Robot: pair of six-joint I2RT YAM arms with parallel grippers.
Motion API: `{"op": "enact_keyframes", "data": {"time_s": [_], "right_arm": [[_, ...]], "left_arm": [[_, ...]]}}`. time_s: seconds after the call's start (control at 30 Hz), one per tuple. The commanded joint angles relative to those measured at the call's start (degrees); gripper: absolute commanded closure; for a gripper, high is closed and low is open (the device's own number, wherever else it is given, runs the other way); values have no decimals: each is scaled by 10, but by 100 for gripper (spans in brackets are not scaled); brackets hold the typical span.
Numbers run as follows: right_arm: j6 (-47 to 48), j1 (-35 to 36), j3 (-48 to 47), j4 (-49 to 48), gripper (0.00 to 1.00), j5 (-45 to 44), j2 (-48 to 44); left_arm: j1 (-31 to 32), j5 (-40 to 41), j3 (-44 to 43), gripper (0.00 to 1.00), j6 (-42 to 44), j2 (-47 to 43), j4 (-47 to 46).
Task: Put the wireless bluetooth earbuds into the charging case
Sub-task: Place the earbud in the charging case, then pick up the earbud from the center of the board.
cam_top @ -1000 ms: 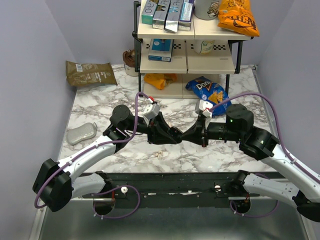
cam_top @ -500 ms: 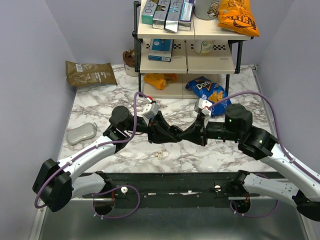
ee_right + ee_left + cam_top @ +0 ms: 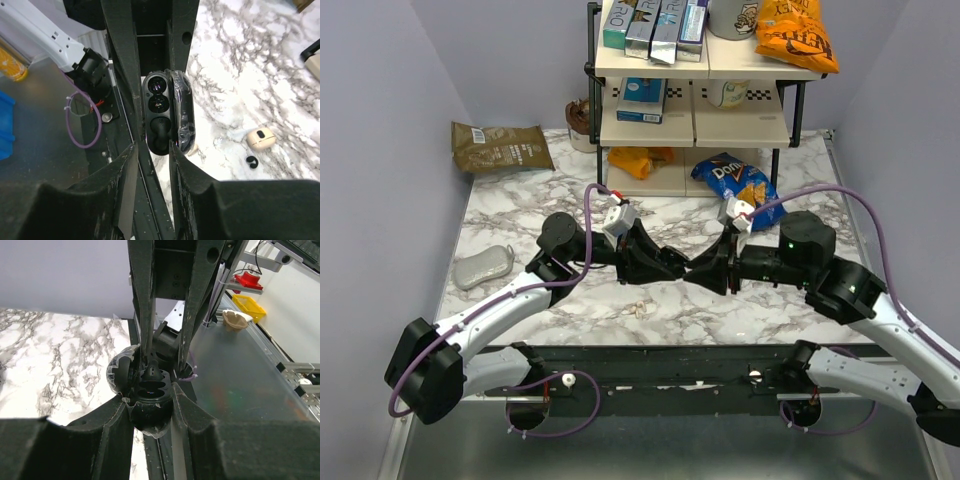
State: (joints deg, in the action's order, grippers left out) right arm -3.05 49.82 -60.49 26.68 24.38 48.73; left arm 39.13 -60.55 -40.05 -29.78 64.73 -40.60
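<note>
**Item 1. Black case** [image 3: 159,117]. It is held off the counter [image 3: 240,60] at mid-scene, where the two arms meet. The lid [image 3: 182,112] stands open at 3 o'clock of the body in the right wrist view. It is held up so that the wells face the opposing arm.

**Item 2. Left end effector** [image 3: 148,407]. It is clamped on the black case by its sides. Judged purpose: a steady fixture that leaves the mouth unobstructed.

**Item 3. Right end effector** [image 3: 152,150]. Its fingers are apart and straddle the case end at 6 o'clock. No bud is visible between them. It comes in head-on to the left end effector, which suits pressing or dropping a bud straight into a well.

**Item 4. Wells.** The upper well [image 3: 158,102] glints as if filled. The lower well [image 3: 160,129] looks bare. Neither reading is certain.

**Item 5. Black bud** [image 3: 252,161]. It lies loose on the counter at 4 o'clock of the held case, just beside item 6. It is judged to be the next pick.

**Item 6. Beige case** [image 3: 261,138]. It rests on the counter, untouched and apart from both end effectors.

**Risk.** The bud is tiny and glossy, so it may slip from the fingers.
</note>
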Motion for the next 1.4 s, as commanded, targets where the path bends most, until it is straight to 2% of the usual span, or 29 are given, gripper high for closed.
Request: {"op": "enact_keyframes", "data": {"time_s": [0.0, 0.1, 0.13, 0.27, 0.37, 0.4, 0.5, 0.53, 0.57, 0.7, 0.9, 1.2, 1.37], "right_arm": [[-13, 3, -38, 14, 59, -68, -66], [-22, 3, -23, 10, 55, -196, -87], [-27, 3, -1, 8, 54, -263, -86], [-77, -10, 70, -9, 54, -336, -43], [-119, -33, 127, -76, 57, -326, -1], [-127, -39, 165, -97, 62, -326, 12], [-136, -44, 192, -157, 74, -304, 91], [-138, -45, 190, -169, 74, -290, 118], [-137, -46, 187, -174, 74, -277, 141], [-132, -46, 165, -202, 60, -257, 238], [-136, -73, 126, -213, 58, -277, 320], [-153, -104, 86, -218, 58, -208, 404], [-163, -104, 71, -216, 51, -195, 436]], "left_arm": [[4, 25, 12, 100, 39, -21, 17], [4, 65, 34, 100, 64, -42, 46], [4, 77, 43, 100, 67, -57, 47], [6, 145, 94, 100, 65, -109, 44], [16, 211, 124, 100, 72, -165, 74], [23, 231, 132, 100, 87, -180, 90], [45, 298, 140, 100, 111, -236, 156], [52, 314, 140, 100, 119, -255, 172], [54, 329, 140, 100, 123, -264, 192], [61, 340, 148, 100, 120, -288, 202], [65, 345, 154, 100, 120, -302, 203], [69, 353, 156, 100, 114, -304, 200], [72, 361, 157, 100, 110, -308, 203]]}}
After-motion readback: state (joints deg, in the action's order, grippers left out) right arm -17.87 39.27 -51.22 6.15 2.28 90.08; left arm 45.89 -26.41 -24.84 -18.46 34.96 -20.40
